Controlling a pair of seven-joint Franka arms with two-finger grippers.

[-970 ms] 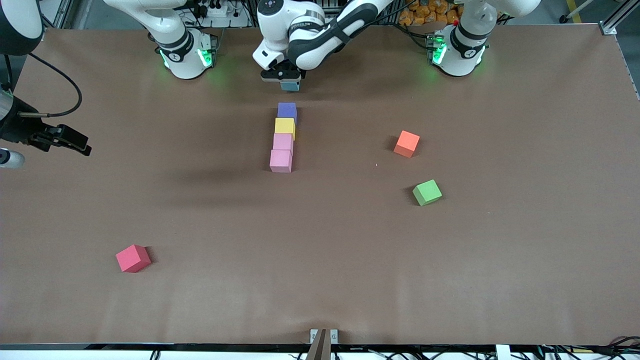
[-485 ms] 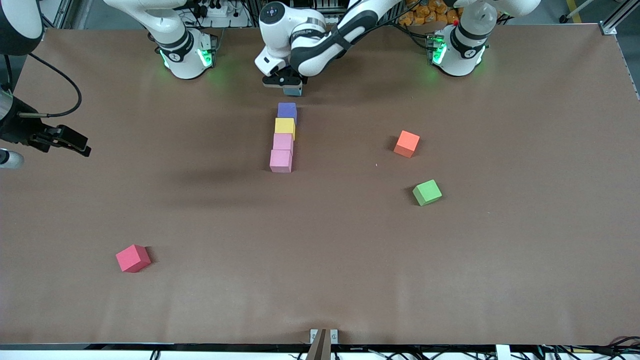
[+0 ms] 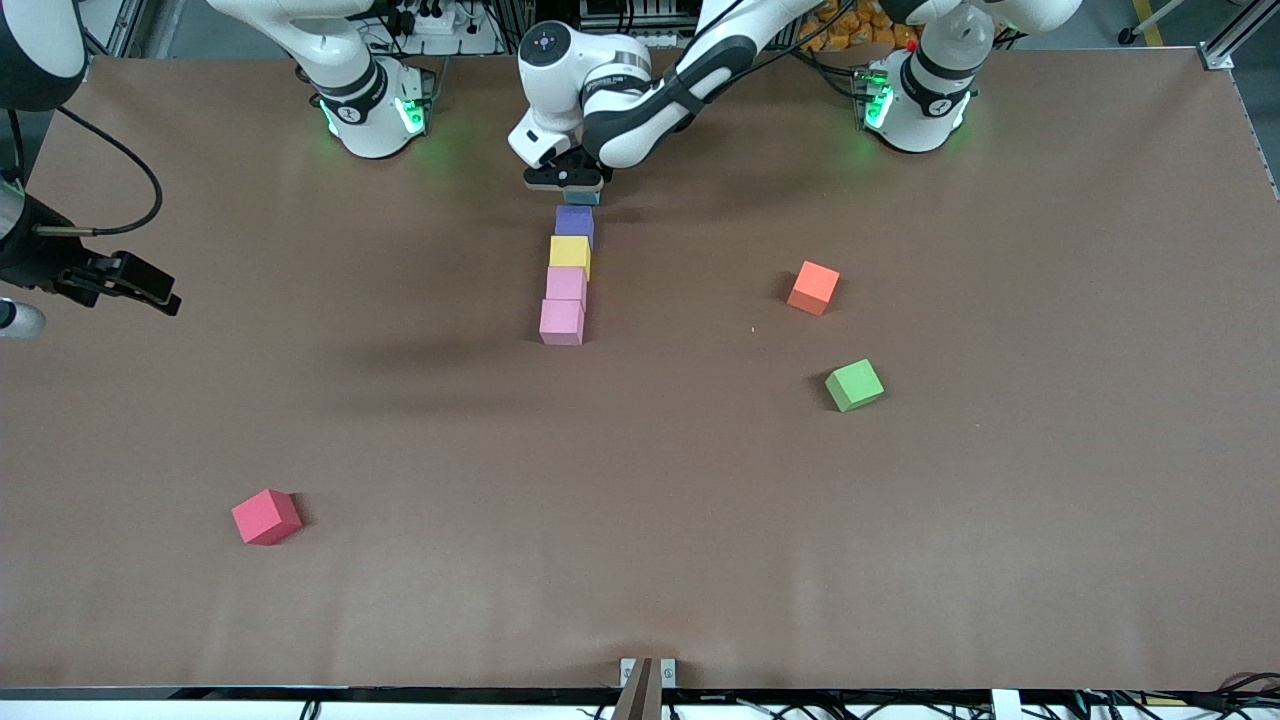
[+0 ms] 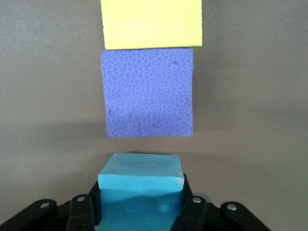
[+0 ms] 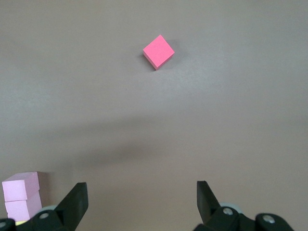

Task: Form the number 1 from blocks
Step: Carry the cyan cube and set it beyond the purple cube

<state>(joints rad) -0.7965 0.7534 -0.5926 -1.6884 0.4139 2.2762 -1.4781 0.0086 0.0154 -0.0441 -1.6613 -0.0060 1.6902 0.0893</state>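
Left gripper (image 3: 572,186) is clamped on the light blue block (image 4: 140,180), hanging just over the table at the end of the row farthest from the front cam. The row's long axis runs straight toward that cam: purple block (image 3: 575,221), then yellow block (image 3: 570,252), then two pink blocks (image 3: 563,305), each touching the next. Blue sits beside purple w/ a thin gap, faces about square to it, so the likely next move is down and snug against purple. Left arm reaches in from its base, wrist bent downward. Right gripper (image 5: 142,202) waits w/ fingers wide apart, holding nothing, over the right arm's end of the table, the red cube (image 5: 158,51) in its wrist view.
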